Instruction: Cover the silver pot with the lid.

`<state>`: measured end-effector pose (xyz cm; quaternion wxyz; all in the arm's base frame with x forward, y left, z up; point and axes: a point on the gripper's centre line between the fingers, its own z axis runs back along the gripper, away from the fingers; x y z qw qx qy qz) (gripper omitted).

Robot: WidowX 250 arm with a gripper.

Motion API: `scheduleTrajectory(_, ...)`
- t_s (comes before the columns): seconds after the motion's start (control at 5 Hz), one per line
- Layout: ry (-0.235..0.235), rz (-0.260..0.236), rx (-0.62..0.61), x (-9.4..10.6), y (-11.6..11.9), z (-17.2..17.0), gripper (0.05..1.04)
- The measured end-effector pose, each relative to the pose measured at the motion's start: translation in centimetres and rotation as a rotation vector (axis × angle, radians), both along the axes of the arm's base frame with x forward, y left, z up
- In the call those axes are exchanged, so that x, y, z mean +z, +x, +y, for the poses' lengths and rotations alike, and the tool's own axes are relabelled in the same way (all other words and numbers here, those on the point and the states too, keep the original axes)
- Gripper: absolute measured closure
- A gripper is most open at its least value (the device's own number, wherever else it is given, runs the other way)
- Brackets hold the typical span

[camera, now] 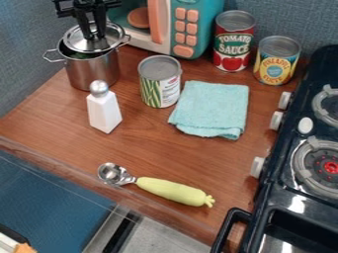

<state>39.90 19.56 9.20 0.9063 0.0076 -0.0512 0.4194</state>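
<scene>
At the upper left, the gripper hangs straight over the silver pot, its fingers shut on the lid at the middle, where they hide its knob. The round lid, shiny metal with a clear pane, lies over most of the pot's mouth. It sits off centre toward the back right, and a dark strip of the opening with something green inside shows along the left and front. Whether the lid touches the rim I cannot tell.
Close in front of the pot stands a white shaker, with a green-bean can to the right. A toy microwave is behind. Further right are a teal cloth, two cans and the stove; a scoop lies in front.
</scene>
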Motion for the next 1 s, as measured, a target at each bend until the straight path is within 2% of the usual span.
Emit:
scheduleTrajectory(0.4, -0.005, 0.001, -0.001, -0.01, 0.02, -0.15, 0.168)
scheduleTrajectory(0.6, -0.013, 0.006, -0.006, -0.18, -0.06, -0.41, 0.189)
scheduleTrajectory(0.8, -0.021, 0.017, -0.007, -0.58, -0.26, -0.64, 0.272)
scheduleTrajectory(1.0, -0.023, 0.02, -0.007, -0.76, -0.55, -0.77, 0.571)
